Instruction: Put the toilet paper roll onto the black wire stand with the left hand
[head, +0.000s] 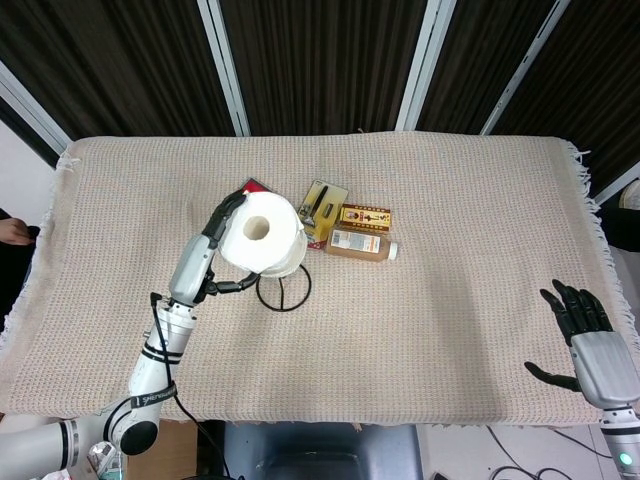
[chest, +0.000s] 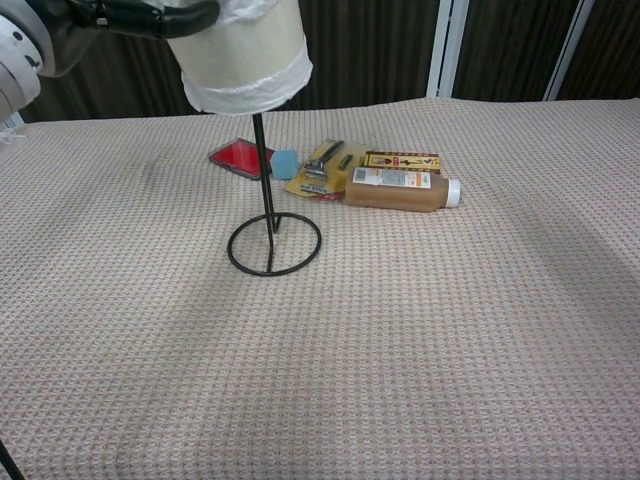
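Threading the white toilet paper roll (head: 262, 234), gripped by the left hand (head: 208, 262), down the black wire stand (chest: 270, 222).
Any off-axis push could tip the light stand; the right hand (head: 578, 330) rests open, empty.

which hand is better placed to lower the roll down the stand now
The left hand: it grips the toilet paper roll right over the black wire stand, with the post entering from below. The right hand rests open at the right table edge, holding nothing.

No wording can be read. The brown bottle (chest: 401, 189) carries a white label with small print, and the yellow box (chest: 401, 160) beside it has dark markings, but both are too small and blurred to make out.
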